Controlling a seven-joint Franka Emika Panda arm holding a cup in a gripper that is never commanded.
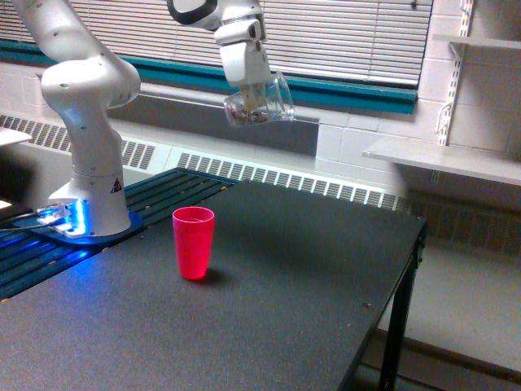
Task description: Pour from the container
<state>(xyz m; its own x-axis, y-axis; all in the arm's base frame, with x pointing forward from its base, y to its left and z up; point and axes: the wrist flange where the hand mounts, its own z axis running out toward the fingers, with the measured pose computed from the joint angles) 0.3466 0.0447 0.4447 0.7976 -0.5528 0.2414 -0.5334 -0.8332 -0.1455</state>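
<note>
Red cup [194,242] upright on the tabletop [269,309], toward the exterior view's left. Up and to the right, the container [259,101] tilted, brownish bits pooled in its lower end, well above the tabletop and not over the red cup. Best carried further left until its mouth sits above the red cup, then lowered and tipped slowly so no bits spill wide. Fingers [252,91] clamped on the container, gripping from above; container just under them, body jutting to the right.
</note>
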